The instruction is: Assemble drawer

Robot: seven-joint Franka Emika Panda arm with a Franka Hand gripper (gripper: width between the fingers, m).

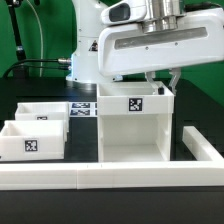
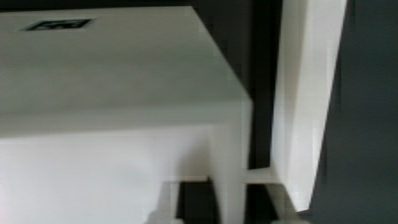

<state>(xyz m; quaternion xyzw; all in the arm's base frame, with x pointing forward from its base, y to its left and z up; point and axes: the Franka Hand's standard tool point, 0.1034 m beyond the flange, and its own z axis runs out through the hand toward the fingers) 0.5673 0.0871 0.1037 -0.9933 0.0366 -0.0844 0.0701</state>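
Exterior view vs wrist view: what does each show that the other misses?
Exterior only: the farther tray, the nearer tray and the arm. Wrist only: a close look at the box shell panel edge and the dark gap beside it. Both: the border rail and the box shell, with a square tag on it in each.

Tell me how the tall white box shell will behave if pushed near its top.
The box shell looks like rigid thin-walled plastic, so probably stiff and light. Tall and hollow with an open front, it may tip rather than slide under a high push. Smooth walls could slip.
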